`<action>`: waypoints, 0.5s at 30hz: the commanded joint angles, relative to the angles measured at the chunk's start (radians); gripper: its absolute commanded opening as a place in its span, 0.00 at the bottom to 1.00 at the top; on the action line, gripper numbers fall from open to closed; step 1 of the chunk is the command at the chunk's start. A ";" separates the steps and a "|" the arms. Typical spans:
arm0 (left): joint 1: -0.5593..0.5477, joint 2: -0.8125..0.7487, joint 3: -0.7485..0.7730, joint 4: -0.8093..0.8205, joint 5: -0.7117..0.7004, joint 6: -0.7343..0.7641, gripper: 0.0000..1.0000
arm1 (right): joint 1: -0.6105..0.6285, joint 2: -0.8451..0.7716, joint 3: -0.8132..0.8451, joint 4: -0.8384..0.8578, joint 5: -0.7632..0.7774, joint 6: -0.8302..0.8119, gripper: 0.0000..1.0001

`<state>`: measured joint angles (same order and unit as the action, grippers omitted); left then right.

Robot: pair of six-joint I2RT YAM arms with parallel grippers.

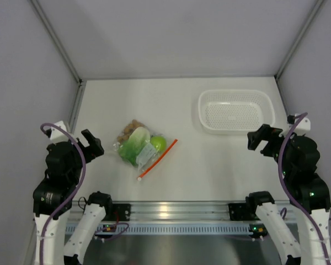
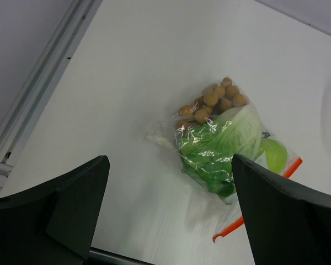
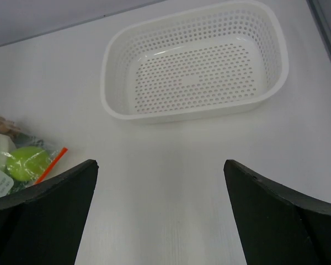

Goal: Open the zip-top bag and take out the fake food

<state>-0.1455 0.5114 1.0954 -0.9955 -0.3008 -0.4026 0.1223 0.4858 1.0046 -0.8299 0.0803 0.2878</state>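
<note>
On the desk [image 1: 220, 165], the slick zip-top bag [image 1: 140, 148] may be dragged unopened by the wide-open, empty left tool [image 1: 94, 144] and right tool [image 1: 257, 138].

White bench [image 1: 209, 165], grey walls [image 1: 171, 33] on three sides, metal rail [image 1: 176, 210] along near edge. Bag [image 1: 137, 148] lies flat, left of centre, crinkled, clear. Orange-red zip strip [image 1: 159, 158] on its right edge, running diagonally toward near side, touching bench. Basket [image 1: 235, 128], white, perforated, upright, at far right, near right wall. Bag and basket well apart.
</note>
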 commanded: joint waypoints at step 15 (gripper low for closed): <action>-0.061 0.268 0.043 0.043 0.190 0.034 0.99 | 0.005 0.069 0.008 0.048 -0.137 -0.002 0.99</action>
<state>-0.1879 0.7372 1.0931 -0.9882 -0.1978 -0.4046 0.1223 0.5510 1.0027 -0.8295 0.0078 0.2821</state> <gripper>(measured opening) 0.985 0.993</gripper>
